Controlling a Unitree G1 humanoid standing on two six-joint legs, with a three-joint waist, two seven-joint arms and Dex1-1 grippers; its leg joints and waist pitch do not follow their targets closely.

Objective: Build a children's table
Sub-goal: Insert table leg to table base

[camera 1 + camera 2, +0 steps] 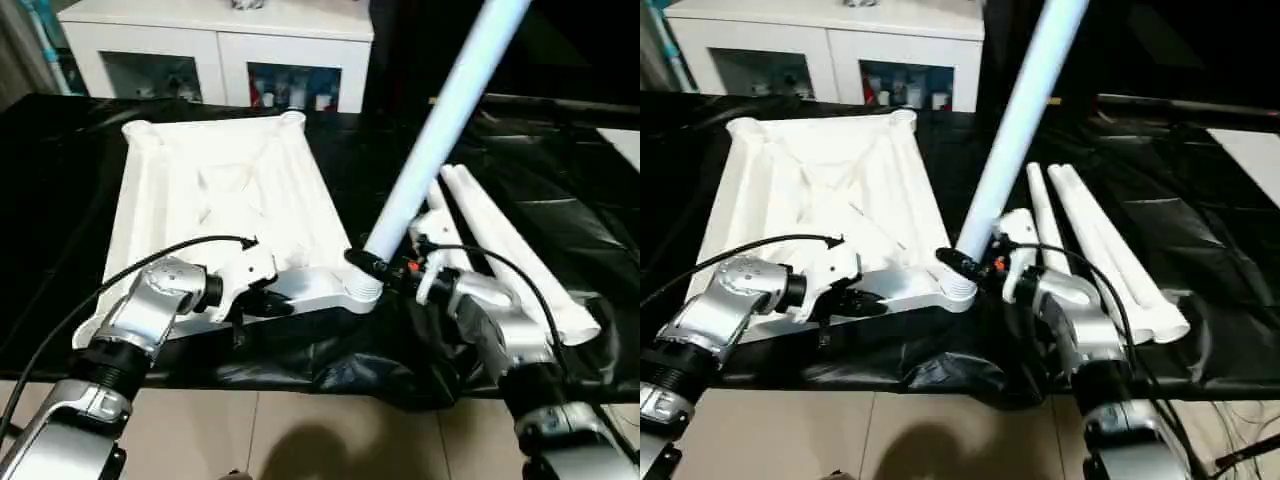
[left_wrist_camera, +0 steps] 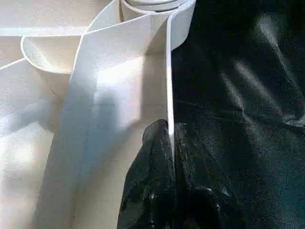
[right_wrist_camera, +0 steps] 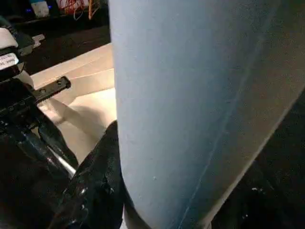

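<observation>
Top lies ribbed side up on the black-sheeted surface, near edge toward the robot. Leg is in the right hand, slanting up and away, its lower end at the near-right corner socket. Can't tell if it's seated or just resting on the rim. Three spare legs lie beside the top to the right, two plainly visible.

Risks, biggest first:
- Top shifts or tips. Left hand is nipped shut on the thin near rim wall, a narrow hold on a flexible edge. A side push from the leg could slide the whole top on the slick sheet.
- Leg jams crooked. It's well off vertical, so pressing now would likely wedge it on the socket lip rather than drive it home.
- Leg slips in the grip. Right hand is about half closed around the smooth tapered tube, low down near the socket end, with most of the length above it acting as a lever.
- Sheet is bunched at the near edge under both wrists and could snag.
</observation>
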